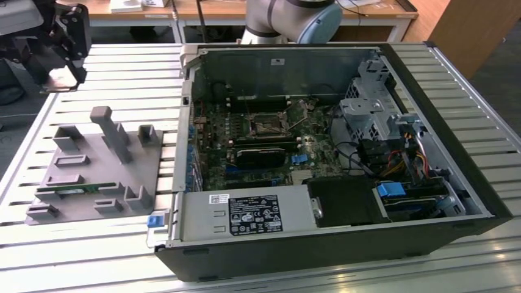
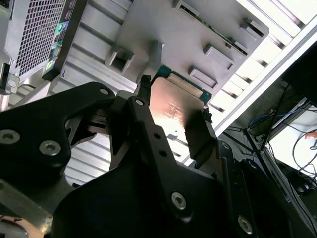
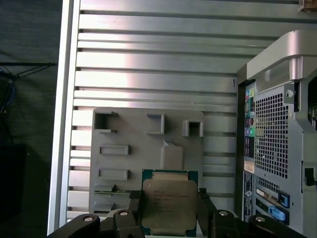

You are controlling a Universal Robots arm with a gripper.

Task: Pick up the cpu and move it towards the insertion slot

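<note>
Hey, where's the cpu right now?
In the first wrist view, the cpu sits clamped in the gripper, raised off the slatted table near the grey fixture plate, outside the computer case.

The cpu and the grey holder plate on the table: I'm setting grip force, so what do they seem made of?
The small square silver-topped cpu, held in the black pincer, looks like metal on a green board: soft sheen, green rim. The flat grey holder plate seems matte plastic, perhaps printed: even colour, no glare.
</note>
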